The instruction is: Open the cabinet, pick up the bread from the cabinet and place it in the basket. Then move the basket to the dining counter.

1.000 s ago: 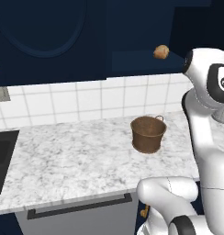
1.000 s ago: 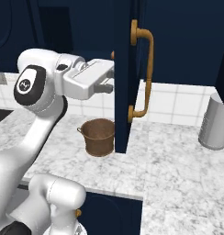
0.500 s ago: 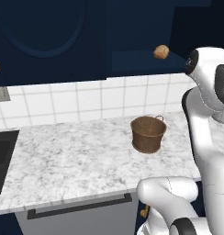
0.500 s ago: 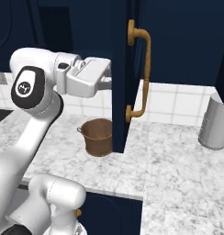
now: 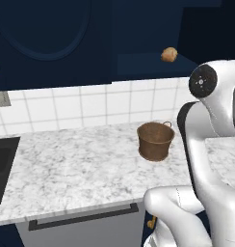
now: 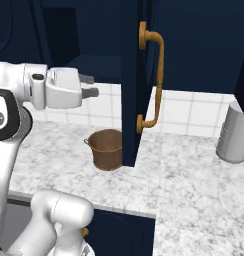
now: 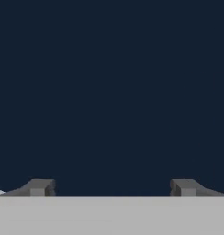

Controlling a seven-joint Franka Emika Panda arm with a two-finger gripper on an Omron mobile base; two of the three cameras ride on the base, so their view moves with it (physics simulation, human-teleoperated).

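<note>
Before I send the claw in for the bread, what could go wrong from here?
The open cabinet door stands edge-on close beside the claw; a sideways swing could knock it. The bread is a small round roll on the shelf, so the open fingers might nudge it deeper or let it roll. The basket sits right below; a dropping elbow could shove it.
</note>
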